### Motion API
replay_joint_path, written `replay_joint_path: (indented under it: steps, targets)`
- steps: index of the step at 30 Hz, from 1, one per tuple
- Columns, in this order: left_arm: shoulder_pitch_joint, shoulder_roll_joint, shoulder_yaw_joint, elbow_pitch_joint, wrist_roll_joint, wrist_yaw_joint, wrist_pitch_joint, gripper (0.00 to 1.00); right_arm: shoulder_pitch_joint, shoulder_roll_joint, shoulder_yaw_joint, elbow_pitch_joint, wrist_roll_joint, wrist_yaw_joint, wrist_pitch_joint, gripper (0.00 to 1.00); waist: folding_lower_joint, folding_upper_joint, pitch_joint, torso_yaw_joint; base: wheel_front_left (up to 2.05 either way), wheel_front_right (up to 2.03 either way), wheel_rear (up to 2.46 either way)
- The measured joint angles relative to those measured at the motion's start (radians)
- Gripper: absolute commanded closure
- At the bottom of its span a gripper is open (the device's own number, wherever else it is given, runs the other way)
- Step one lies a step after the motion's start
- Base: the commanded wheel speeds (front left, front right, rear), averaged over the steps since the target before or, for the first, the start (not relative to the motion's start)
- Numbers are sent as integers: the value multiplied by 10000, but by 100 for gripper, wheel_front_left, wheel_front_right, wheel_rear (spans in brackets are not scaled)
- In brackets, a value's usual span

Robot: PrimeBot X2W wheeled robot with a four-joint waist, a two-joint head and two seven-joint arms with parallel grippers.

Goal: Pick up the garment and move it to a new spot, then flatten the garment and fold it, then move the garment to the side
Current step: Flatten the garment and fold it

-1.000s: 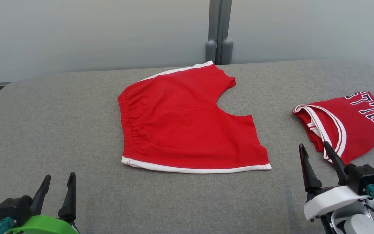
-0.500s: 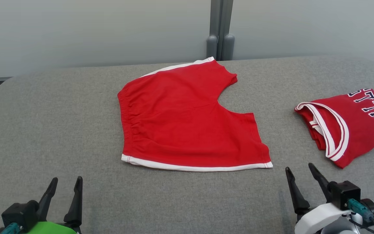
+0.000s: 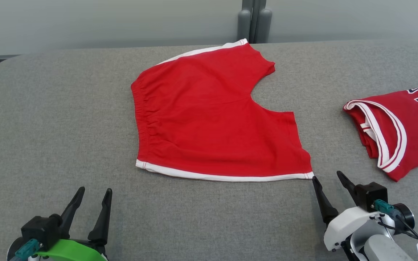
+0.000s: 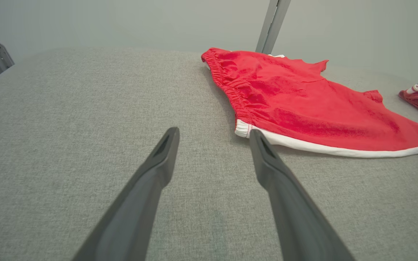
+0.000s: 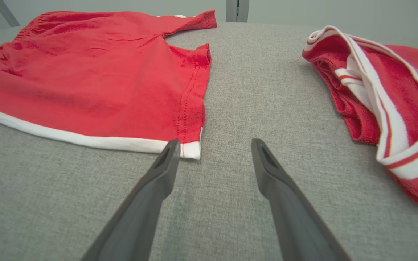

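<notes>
Shorts (image 3: 209,119), red with white trim, were spread flat around the middle of the grey padded table (image 3: 49,127), a bit toward the far edge. They lay sideways to the robot: the gathered elastic waistband (image 3: 140,119) faced the robot's left and the two leg openings faced its right, so the long axis ran left to right across the table. One white side stripe (image 3: 223,177) ran along the near edge and another along the far edge, and the far leg angled off toward the grey post (image 3: 254,20) at the back. Left gripper (image 3: 95,189) sat low over bare table near the front left, apart from the waistband corner, fingers spread with nothing between them. Right gripper (image 3: 326,175) was also released and empty, its inner fingertip right at the near right corner of the shorts; couldn't tell if it was actually touching the hem. Off to the right, apart from the shorts, a folded red jersey (image 3: 386,127) with white trim and dark lettering lay on the same surface.
</notes>
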Motion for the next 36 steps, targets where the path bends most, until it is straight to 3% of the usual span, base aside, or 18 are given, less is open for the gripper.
replay_joint_path:
  steps: [5,9,11,14,16,19,24,25,26,27,36]
  targets:
    - [-33,-19,10,148,90,-96,0,0,-370,199,96,564,-13,159,0,0,0,0,272,148,0,0,0]
    - [-222,-67,82,245,171,-186,0,0,-651,337,100,865,-13,245,0,12,0,0,425,294,0,0,0]
    - [-286,-100,142,274,228,-190,0,0,-761,372,98,993,-13,282,0,13,0,0,484,353,0,0,0]
    - [-294,-155,245,328,242,-217,0,0,-907,487,82,1229,-13,339,0,25,0,0,535,399,0,0,0]
    - [-294,-180,305,349,245,-253,0,0,-951,535,65,1388,-12,424,0,41,0,0,548,404,0,0,0]
    - [-294,-213,351,407,316,-303,0,0,-1034,552,13,1597,-6,456,0,55,0,0,563,399,0,0,0]
    - [-488,-211,59,550,462,-556,0,0,-1163,612,-54,1774,-2,602,-6,69,0,0,631,377,0,0,0]
    - [-582,-209,-79,581,514,-625,0,0,-1222,623,-52,1785,-2,640,-6,78,0,0,665,372,0,0,0]
    - [-697,-203,-245,619,581,-694,0,0,-1289,629,-48,1806,-2,688,-6,96,0,0,707,365,0,0,0]
    - [-822,-203,-391,665,646,-732,2,0,-1364,652,-44,1824,-4,715,-6,100,0,0,757,355,0,0,0]
    - [-2103,-238,-878,1582,694,-884,326,0,-2020,815,109,1954,-86,1032,-6,100,0,0,1184,70,0,0,0]
